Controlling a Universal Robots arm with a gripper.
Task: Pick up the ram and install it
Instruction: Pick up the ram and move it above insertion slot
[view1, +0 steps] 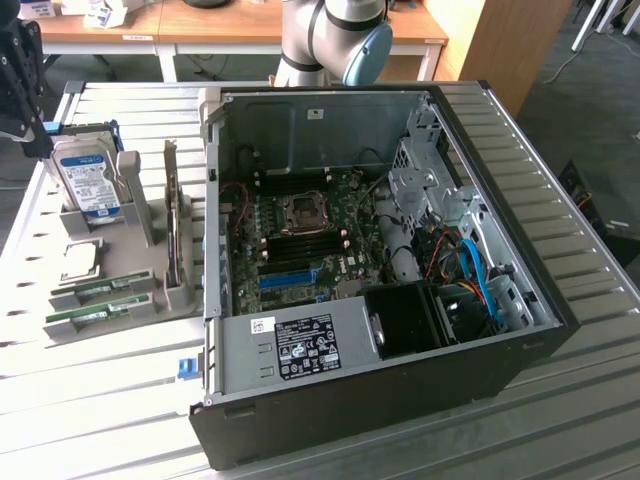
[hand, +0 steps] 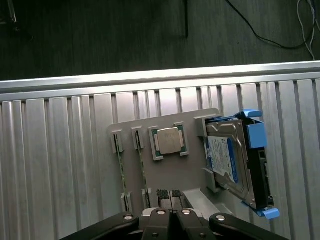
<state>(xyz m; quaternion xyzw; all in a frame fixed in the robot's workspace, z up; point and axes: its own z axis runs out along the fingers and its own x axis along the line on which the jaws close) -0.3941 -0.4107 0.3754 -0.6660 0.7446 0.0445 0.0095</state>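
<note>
Two alike green ram sticks (view1: 103, 290) (view1: 97, 316) stand on edge in slots of a grey holder tray (view1: 130, 262) at the exterior view's left. In the wrist view they are thin green strips (hand: 120, 167) (hand: 142, 165) beside a square processor chip (hand: 169, 141). I cannot tell which stick is the task's own. My gripper (view1: 36, 140) (hand: 169, 196) hangs high above the tray, shut with nothing in it and touching nothing. The open computer case (view1: 400, 400) lies in the middle, its motherboard (view1: 300, 235) showing dark memory slots and a blue slot (view1: 290, 278).
A hard drive (view1: 88, 182) (hand: 227, 157) in a blue bracket stands in the tray, with an upright card (view1: 172, 225) between tray and case. The ribbed metal table (view1: 560, 180) carries everything. Cables, a drive cage and a black part crowd the case's right side.
</note>
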